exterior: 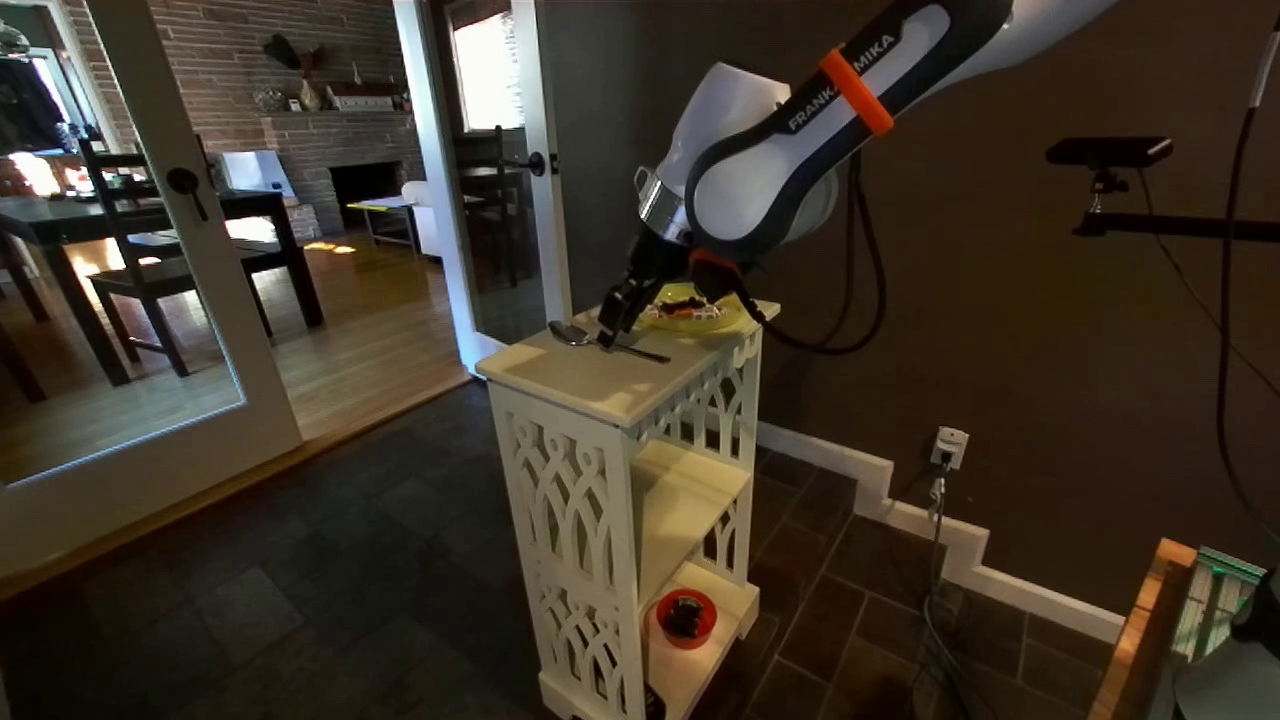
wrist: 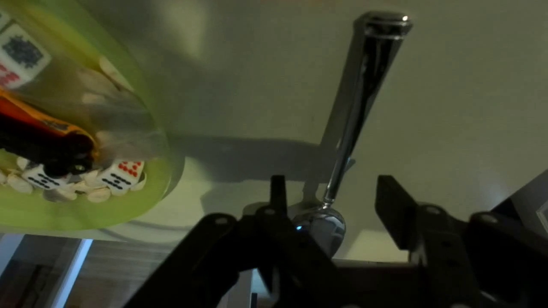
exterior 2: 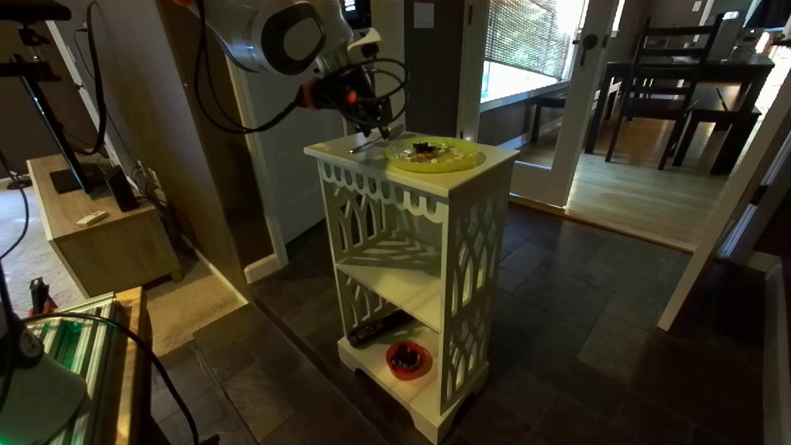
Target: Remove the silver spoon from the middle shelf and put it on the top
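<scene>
Straddles the spoon (wrist: 351, 137) with spread, empty gripper (wrist: 330, 188), perhaps just above the top (exterior: 560, 378), leaving room toward the edge opposite the plate (wrist: 102, 217).

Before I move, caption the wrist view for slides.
Open gripper framing the silver spoon on the stand's top, beside a yellow-green plate.

A dark brown wall (exterior: 1000, 340) is edged by a white baseboard (exterior: 830, 463), stepped downward, and the floor (exterior: 330, 560) is laid with dark tiles. Beyond a white-framed glass door (exterior: 228, 295), pale wooden boards (exterior: 390, 340) are lit in patches. A dark table (exterior: 60, 215) and chairs (exterior: 155, 275) are placed there, and a fireplace (exterior: 365, 185) is set into a stone wall (exterior: 210, 40); the ornaments (exterior: 310, 95) above it can only be made out dimly. In an exterior view, a window (exterior 2: 522, 75) is partly covered by a blind (exterior 2: 525, 28), and a low wooden cabinet (exterior 2: 117, 253) is seen on carpet (exterior 2: 191, 327).
</scene>
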